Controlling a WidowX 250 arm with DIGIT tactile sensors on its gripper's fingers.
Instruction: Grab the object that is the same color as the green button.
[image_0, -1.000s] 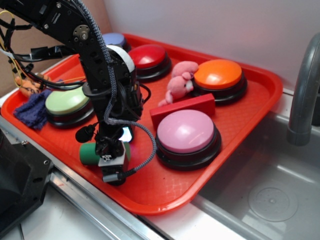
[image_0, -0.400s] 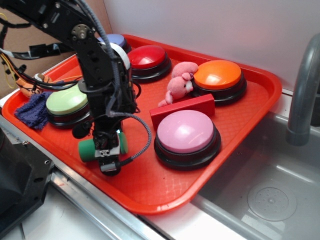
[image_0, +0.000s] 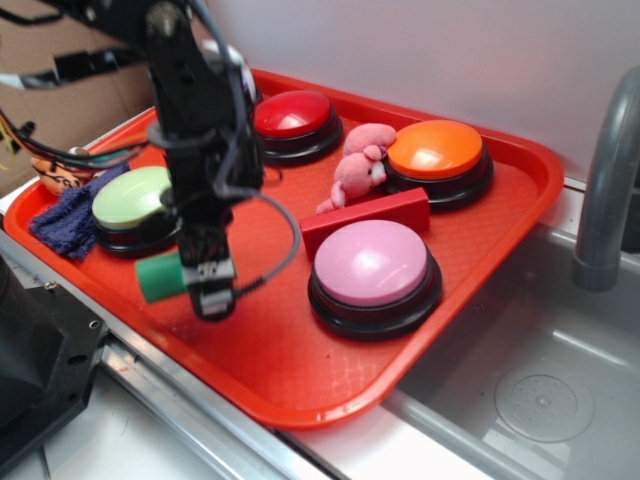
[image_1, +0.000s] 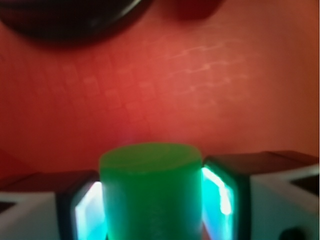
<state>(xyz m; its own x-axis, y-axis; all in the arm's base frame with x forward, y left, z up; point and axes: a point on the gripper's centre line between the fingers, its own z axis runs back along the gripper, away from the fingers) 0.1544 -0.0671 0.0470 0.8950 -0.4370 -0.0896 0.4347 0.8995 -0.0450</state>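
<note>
Wrist view is showing the gripper pinching the green cylinder squarely between both pads above the red tray, near the green button, so keeping that squeeze firm is looking wise.

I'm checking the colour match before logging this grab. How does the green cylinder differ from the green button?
The green cylinder is a deeper green; the green button is pale lime. The cylinder is small and plain; the button is a wide dome on a black base. The cylinder sits clamped in the end effector; the button rests on the tray. Both are green.
</note>
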